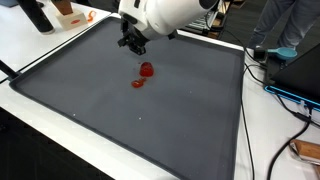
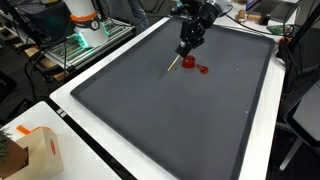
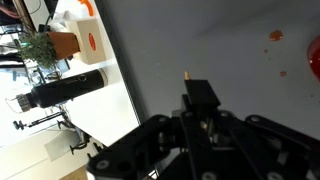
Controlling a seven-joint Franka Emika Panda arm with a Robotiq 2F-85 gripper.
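Jaws of the black Robotiq gripper [image 2: 186, 49] are, as we read them, pinched narrow on a thin pale wooden stick [image 2: 176, 62] that slants down toward the dark grey rimmed mat [image 2: 150, 110]; two small red pieces [image 1: 147, 69] lie on the mat near the stick's lower end

My gripper is matt black, looking like hard plastic. It is pinching a thin stick [image 2: 175, 63], looking like pale bare wood. The mat [image 1: 180, 120] is showing dark grey, matt, faintly grainy. The tabletop [image 1: 40, 40] is gleaming smooth white. The red piece [image 1: 147, 70] is shining glossy.
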